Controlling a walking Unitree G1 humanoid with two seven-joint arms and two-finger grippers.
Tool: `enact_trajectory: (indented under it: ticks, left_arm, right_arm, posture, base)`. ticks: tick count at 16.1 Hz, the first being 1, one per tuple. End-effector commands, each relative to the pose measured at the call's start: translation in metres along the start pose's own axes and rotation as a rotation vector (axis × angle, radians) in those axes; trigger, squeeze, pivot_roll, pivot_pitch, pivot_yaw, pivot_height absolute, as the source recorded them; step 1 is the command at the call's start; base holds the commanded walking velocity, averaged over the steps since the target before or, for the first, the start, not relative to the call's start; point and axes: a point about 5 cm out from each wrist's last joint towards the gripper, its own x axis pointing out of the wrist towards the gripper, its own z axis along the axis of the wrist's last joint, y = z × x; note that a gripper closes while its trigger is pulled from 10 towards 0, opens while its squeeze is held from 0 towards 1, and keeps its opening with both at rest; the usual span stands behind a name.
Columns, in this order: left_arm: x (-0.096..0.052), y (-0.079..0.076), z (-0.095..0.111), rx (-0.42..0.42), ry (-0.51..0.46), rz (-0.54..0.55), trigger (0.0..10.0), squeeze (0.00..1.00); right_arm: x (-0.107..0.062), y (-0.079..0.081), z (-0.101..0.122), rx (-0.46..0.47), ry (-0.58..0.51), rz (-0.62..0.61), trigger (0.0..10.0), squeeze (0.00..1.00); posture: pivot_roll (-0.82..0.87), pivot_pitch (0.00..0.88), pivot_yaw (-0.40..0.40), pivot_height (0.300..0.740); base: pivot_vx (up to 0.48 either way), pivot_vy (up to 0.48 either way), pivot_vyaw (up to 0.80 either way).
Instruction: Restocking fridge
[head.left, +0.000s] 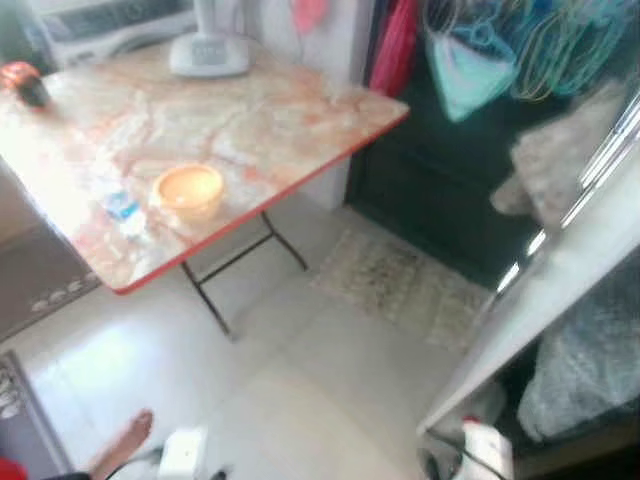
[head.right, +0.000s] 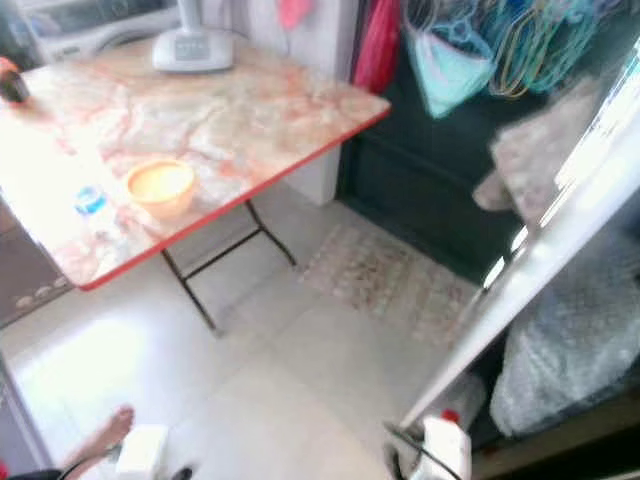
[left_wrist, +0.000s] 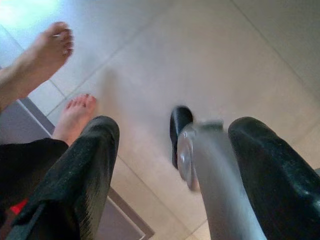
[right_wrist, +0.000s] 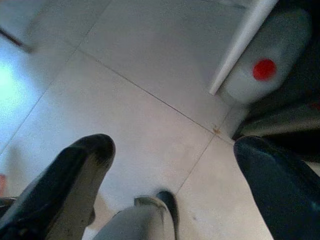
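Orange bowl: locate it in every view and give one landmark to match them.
Left eye view: the orange bowl sits left of centre, near the table's front edge.
Right eye view: the bowl is further left, at the same edge.
Left wrist view: aimed at floor tiles and a person's bare foot, away from the table.
Right wrist view: aimed at floor tiles, away from the table.
Landmark: the small bottle lying just left of the bowl.

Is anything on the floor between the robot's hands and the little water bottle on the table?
Nothing stands on the tiled floor between them. The water bottle lies near the folding table's front edge, beside the orange bowl. A person's bare foot sits close by the left hand.
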Motion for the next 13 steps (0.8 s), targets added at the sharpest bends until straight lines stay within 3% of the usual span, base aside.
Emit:
enact_trajectory:
  ticks: [1,5,7,8,10,11,13]
  left_arm:
    - [0.0,-0.005,-0.002,-0.02,0.0,-0.007,10.0,0.0]
    - [-0.001,-0.003,0.0,-0.04,-0.035,0.007,10.0,0.0]
    - [0.001,0.002,0.015,-0.086,-0.116,0.048,10.0,0.0]
    - [0.003,0.004,0.034,-0.088,-0.209,0.066,10.0,0.0]
    - [-0.001,0.004,0.085,-0.052,-0.482,0.088,10.0,0.0]
    - [-0.004,0.003,0.098,-0.042,-0.554,0.09,10.0,0.0]
    - [-0.024,-0.005,0.14,-0.009,-0.823,0.077,10.0,0.0]
  right_arm:
    - [-0.004,-0.01,-0.007,-0.004,0.026,-0.025,10.0,0.0]
    - [-0.004,-0.01,-0.007,-0.01,0.029,-0.023,10.0,0.0]
    - [-0.003,-0.007,-0.006,0.015,0.013,-0.014,10.0,0.0]
    - [-0.003,-0.007,-0.006,0.022,0.01,-0.011,10.0,0.0]
    - [-0.002,-0.006,-0.004,0.009,0.01,-0.005,10.0,0.0]
    - [-0.002,-0.006,-0.003,0.007,0.01,-0.004,10.0,0.0]
    - [-0.002,-0.005,-0.002,0.01,0.004,-0.004,10.0,0.0]
  posture:
    - [-0.12,0.08,-0.055,0.74]
    - [-0.13,0.08,-0.054,0.74]
    - [-0.13,0.081,-0.056,0.74]
    - [-0.13,0.082,-0.056,0.74]
    - [-0.12,0.085,-0.06,0.74]
    - [-0.11,0.087,-0.06,0.74]
    - [-0.12,0.085,-0.059,0.74]
  base:
    - [0.0,0.0,0.8]
    - [0.0,0.0,0.8]
    - [0.0,0.0,0.4]
    - [0.0,0.0,0.0]
    - [0.0,0.0,0.0]
    - [0.0,0.0,0.0]
    - [0.0,0.0,0.0]
